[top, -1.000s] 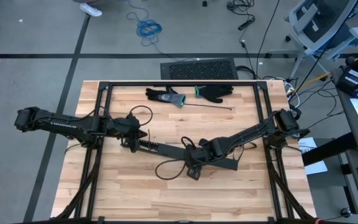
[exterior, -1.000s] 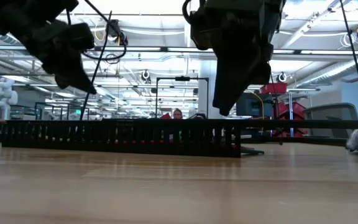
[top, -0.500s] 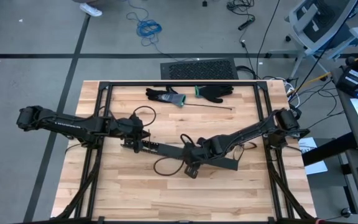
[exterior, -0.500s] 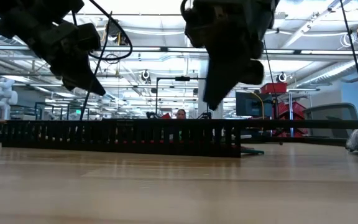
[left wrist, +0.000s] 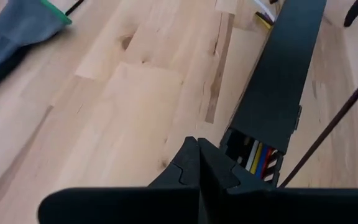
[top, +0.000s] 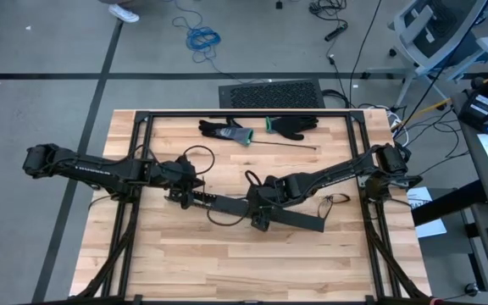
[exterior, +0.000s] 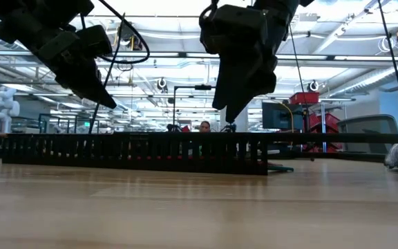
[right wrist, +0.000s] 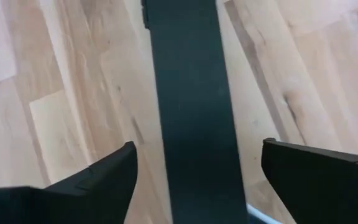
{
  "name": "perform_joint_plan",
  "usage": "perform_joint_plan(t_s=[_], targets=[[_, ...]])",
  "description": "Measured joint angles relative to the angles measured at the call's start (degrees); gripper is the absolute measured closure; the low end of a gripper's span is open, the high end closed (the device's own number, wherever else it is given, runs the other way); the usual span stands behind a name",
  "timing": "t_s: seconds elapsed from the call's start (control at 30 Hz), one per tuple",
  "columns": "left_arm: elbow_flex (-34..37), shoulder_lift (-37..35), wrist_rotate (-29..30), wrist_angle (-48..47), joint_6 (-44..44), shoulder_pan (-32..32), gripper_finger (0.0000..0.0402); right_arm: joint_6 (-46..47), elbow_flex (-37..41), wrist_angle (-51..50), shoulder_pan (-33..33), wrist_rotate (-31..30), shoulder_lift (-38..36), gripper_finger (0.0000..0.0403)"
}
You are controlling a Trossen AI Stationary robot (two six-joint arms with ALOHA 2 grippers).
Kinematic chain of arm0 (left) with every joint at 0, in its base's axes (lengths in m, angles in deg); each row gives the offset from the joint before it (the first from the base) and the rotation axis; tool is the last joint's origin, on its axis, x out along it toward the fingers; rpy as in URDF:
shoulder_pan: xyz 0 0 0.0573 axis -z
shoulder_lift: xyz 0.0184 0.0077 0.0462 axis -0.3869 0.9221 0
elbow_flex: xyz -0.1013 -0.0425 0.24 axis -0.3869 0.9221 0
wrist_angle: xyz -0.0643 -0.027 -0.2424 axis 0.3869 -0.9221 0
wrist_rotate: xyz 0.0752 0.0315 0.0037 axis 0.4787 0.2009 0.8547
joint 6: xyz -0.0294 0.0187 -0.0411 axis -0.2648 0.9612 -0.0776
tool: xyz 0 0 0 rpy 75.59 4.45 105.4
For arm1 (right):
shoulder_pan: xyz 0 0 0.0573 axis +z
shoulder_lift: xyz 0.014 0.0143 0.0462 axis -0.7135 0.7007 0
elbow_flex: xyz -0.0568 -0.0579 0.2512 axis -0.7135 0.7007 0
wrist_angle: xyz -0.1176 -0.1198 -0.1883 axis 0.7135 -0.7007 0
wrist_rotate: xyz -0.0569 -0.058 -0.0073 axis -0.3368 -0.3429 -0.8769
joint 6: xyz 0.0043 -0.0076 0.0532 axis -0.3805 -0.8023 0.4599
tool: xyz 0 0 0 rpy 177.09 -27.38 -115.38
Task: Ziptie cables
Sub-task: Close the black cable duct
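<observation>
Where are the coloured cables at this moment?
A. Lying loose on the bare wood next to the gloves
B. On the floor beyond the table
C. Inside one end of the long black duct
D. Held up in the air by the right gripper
C: in the left wrist view the red, yellow and blue cables show inside the open end of the black duct.

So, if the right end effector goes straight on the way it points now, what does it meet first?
Most likely the black duct. The right end effector is open, one finger on each side of the duct, which lies directly ahead. The gap between them is hard to judge.
</observation>
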Motion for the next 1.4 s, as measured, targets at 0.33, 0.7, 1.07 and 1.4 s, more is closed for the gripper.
perform_joint_plan(t_s=[0.33, 0.7, 1.07, 1.4], targets=[[-0.02, 5.9, -10.49, -0.35, 3.98, 0.04, 0.0401, -1.14, 0.0, 0.05, -1.81, 1.29, 0.0, 0.0069], [-9.2, 4.33, -25.44, -17.25, 3.26, 0.0, 0.0348, -1.98, 0.0, 0.02, -1.74, 1.31, 0.0, 0.0069], [-14.25, 4.53, -27.32, -28.3, 10.13, 1.43, 0.0167, -4.38, 0.04, -1.53, -1.7, 1.31, -0.02, 0.0069], [-14.25, 4.77, -12.95, -29.34, 6.47, 3.67, 0.0141, -7.3, 0.04, -1.66, -1.59, 1.05, -0.02, 0.0069]])
